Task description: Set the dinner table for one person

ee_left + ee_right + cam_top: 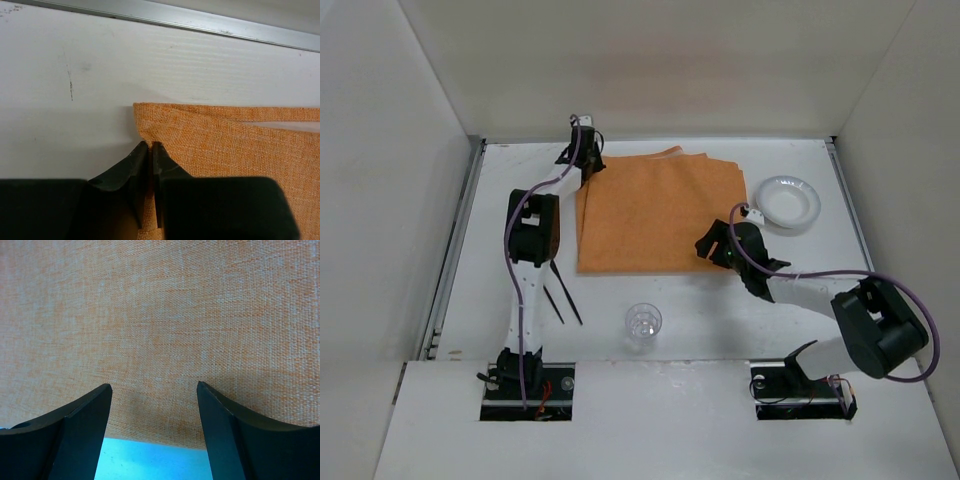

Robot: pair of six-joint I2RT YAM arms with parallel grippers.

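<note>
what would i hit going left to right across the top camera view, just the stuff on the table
dark chopsticks → clear glass → right gripper → white plate. The orange mat is left out: it spans the middle, under that gripper.

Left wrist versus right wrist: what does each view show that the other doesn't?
Left wrist only: the left gripper shut on a corner of the orange cloth mat, plus bare dinner table and its grey edge strip. Right wrist only: the right gripper open over the mat, and a pale blue band below the mat's edge. Both: the orange weave.
</note>
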